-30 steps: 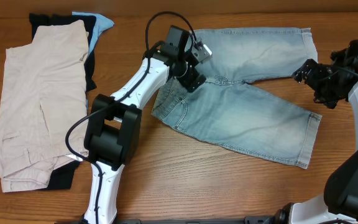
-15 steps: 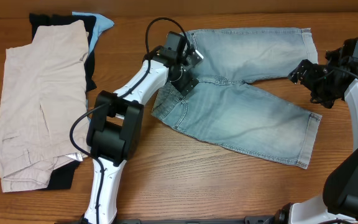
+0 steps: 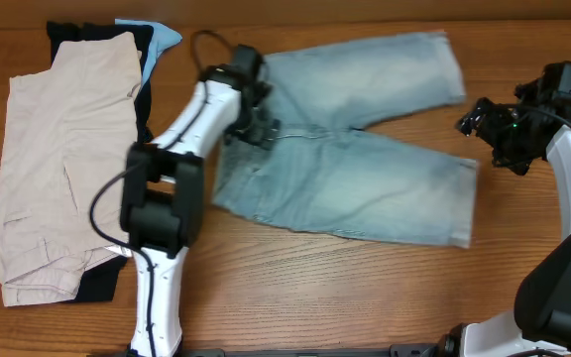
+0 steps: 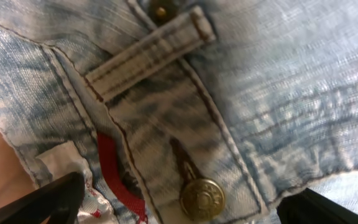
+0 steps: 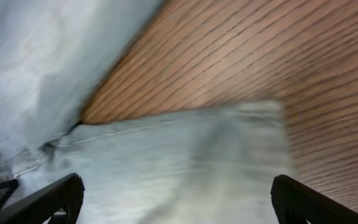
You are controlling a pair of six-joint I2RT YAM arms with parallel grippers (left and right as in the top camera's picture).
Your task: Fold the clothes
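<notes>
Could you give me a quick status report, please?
Left gripper down on waistband of denim shorts, jaws apart, grip unclear. Right gripper open, empty, near leg hems. Beige shorts piled far left, not in the way.

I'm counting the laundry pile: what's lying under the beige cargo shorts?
A black garment peeks out from under the beige cargo shorts; a bright-blue garment shows beyond it. Whether that reaches underneath, or anything else lies there, is hidden.

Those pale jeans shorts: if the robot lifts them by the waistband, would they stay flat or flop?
Probably flop: the denim shorts lie limp, with soft wrinkles near the waistband. Heavy seams and a metal button suggest thick, fairly weighty cloth. On the smooth wooden table they would likely slide when pushed.
</notes>
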